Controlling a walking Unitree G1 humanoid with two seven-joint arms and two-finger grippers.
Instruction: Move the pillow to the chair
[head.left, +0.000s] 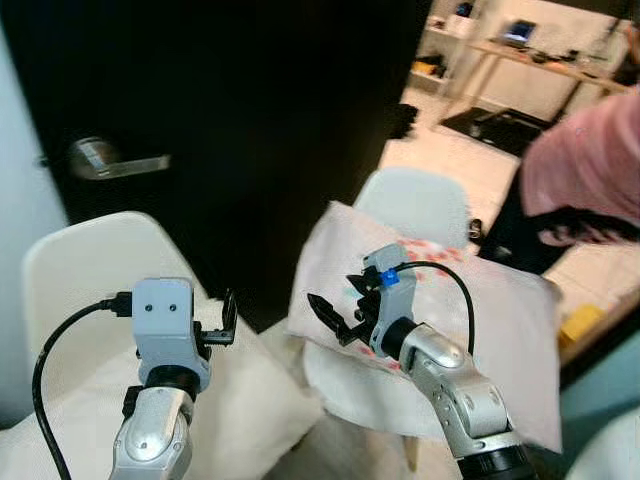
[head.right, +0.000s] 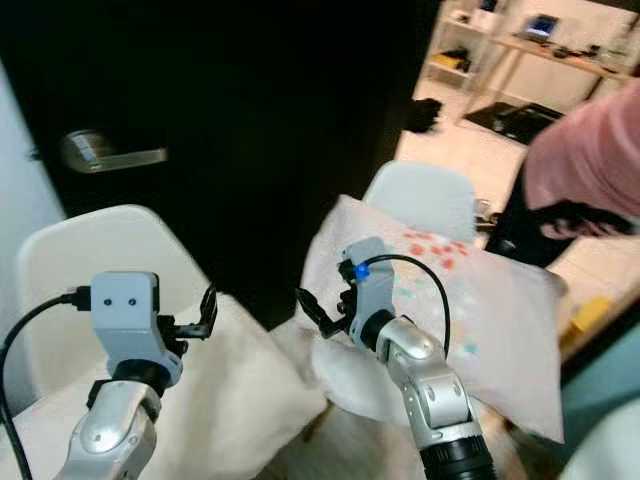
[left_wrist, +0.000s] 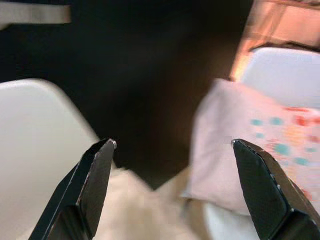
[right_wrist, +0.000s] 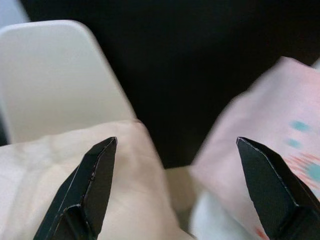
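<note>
Right end effector (head.left: 333, 318) (wide open, empty) hovers beside the dotted pillow (head.left: 500, 320) on the chair (head.left: 415, 205).

No lettering, label, brand or number can be read anywhere here. The pillow (head.left: 500, 330) on the right-hand chair carries only a print of red and teal dots, no words. The dark door's lever handle (head.left: 110, 158) bears no marking that can be made out. A lit screen (head.left: 519, 32) on the far desk is too small and blurred to read.
</note>
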